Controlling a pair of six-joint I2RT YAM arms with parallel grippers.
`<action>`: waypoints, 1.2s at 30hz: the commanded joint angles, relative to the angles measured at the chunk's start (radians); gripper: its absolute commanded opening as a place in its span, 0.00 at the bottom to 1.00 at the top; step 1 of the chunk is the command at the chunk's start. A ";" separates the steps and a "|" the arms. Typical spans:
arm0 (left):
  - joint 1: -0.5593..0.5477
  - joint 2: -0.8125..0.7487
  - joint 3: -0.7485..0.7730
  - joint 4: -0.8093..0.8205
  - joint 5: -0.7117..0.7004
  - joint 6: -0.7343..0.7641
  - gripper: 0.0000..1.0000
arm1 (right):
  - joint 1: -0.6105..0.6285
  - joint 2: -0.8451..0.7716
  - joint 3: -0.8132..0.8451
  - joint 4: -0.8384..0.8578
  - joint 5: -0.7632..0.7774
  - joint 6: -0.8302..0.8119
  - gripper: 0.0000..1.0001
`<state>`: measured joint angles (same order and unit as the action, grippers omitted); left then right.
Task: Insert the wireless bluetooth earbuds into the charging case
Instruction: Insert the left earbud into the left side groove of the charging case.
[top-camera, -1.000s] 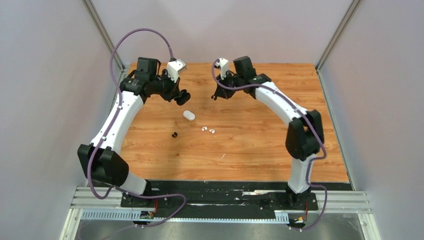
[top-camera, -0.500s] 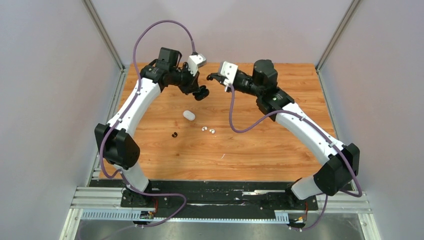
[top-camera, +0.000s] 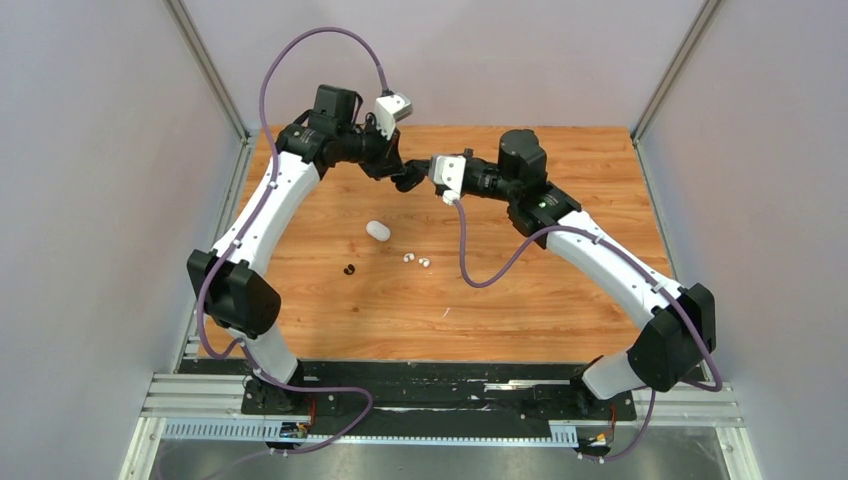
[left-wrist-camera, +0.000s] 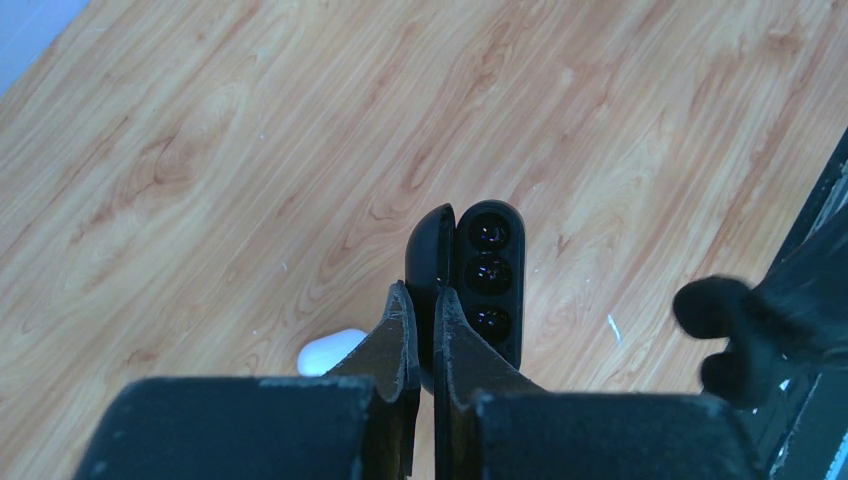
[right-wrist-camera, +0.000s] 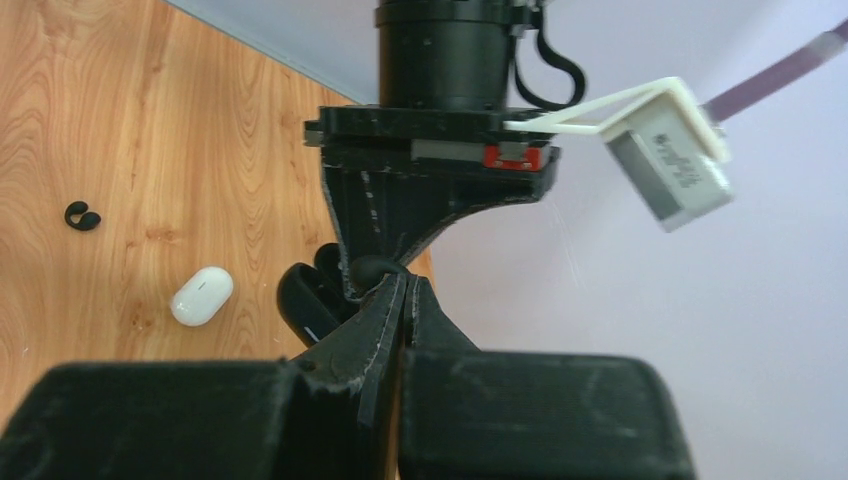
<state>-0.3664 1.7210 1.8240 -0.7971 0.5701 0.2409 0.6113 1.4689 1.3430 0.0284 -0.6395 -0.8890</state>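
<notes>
Left claw (left-wrist-camera: 422, 296) is pinched almost shut on the black charging case (left-wrist-camera: 492, 268). Its two fingers clamp what looks like the raised lid, while the base hangs open beside them with its dark hollows showing. The right claw (right-wrist-camera: 405, 287) has its fingers all but touching, and a small rounded held black earbud (left-wrist-camera: 735, 322) sits at their tips. Both claws are up off the table (top-camera: 560, 290).

The white case (top-camera: 377, 230) lies shut on the wood, and everything else can be placed from it. In the top view the two claws meet tip to tip beyond it, on the side away from the arm bases and a little to its right. The held bud is just beside the open black case but not in it. Two white earbuds (top-camera: 408, 257) (top-camera: 424, 263) lie near the white case, on its base side and to its right, close together. One loose black earbud (top-camera: 349, 269) rests on the base side too, slightly to its left — apart from the white pair.
</notes>
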 joint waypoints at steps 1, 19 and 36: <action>-0.003 -0.002 0.066 -0.008 0.026 -0.062 0.00 | 0.019 -0.017 -0.015 0.053 -0.055 -0.080 0.00; -0.016 -0.023 0.090 -0.040 -0.003 -0.102 0.00 | 0.027 0.046 0.004 0.079 -0.145 -0.177 0.00; -0.016 -0.041 0.083 -0.048 -0.017 -0.134 0.00 | 0.027 0.092 0.024 0.038 -0.141 -0.280 0.00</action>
<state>-0.3782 1.7206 1.8725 -0.8497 0.5556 0.1345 0.6338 1.5471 1.3281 0.0692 -0.7441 -1.1297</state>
